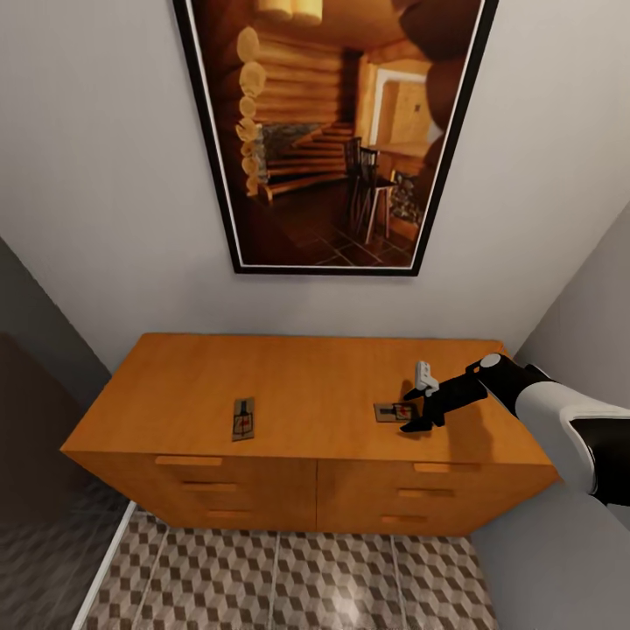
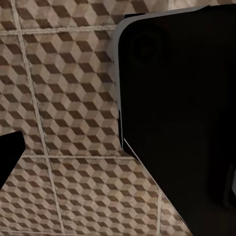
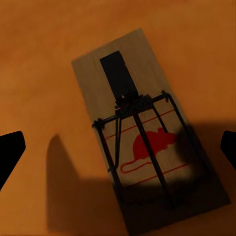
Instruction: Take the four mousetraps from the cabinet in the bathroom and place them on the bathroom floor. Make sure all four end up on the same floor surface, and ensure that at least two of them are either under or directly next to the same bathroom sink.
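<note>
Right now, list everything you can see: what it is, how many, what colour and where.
mousetraps: two, tan wood with dark wire and a red mouse print, on the cabinet top, one left of centre, one under the right gripper
cabinet: one, orange-brown, drawers in two columns, against the wall
framed picture: one, black frame, log-cabin interior, on the wall above the cabinet
bathroom floor: brown, beige and white cube-pattern tiles, in front of the cabinet
right gripper: black, open, over the right-hand mousetrap
right arm: white and black

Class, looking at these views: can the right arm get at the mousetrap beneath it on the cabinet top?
Probably yes: the right gripper hangs open right above the mousetrap, which lies flat on the cabinet with nothing between.
</note>
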{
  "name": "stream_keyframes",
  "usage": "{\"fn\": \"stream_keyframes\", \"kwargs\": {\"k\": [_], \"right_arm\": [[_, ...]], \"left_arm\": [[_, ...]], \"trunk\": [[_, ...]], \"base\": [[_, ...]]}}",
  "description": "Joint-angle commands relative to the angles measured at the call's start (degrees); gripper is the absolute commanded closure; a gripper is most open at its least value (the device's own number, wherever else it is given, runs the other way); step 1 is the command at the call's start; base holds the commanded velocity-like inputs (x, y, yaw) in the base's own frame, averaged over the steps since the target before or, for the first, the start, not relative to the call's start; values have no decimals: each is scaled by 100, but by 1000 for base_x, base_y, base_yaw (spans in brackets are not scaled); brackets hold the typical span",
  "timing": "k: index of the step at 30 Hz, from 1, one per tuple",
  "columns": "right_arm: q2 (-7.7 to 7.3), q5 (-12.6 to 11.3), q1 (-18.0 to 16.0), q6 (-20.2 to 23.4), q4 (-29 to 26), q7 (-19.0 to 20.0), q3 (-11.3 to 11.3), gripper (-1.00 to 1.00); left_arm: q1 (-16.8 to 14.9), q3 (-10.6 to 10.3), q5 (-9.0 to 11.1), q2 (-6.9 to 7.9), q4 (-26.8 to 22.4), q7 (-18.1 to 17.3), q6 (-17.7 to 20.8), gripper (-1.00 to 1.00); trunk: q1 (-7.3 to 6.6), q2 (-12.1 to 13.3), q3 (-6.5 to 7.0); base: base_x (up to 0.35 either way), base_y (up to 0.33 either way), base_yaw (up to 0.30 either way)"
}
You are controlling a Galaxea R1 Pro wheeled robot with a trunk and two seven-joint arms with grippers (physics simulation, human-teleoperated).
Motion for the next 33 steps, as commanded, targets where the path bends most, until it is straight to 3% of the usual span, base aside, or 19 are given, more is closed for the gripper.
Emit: {"fn": "stream_keyframes", "kwargs": {"k": [1, 33], "right_arm": [[-2, -15, -4, -60, -1, 2, 59, -100], [-4, -19, -4, -60, -1, 7, 59, -100]], "left_arm": [[-9, -49, 40, -3, 22, 6, -38, -100], [-9, -49, 40, -3, 22, 6, -38, -100]], "trunk": [[3, -10, -17], [3, -10, -87]], "base": [[0, 0, 0], [0, 0, 0]]}}
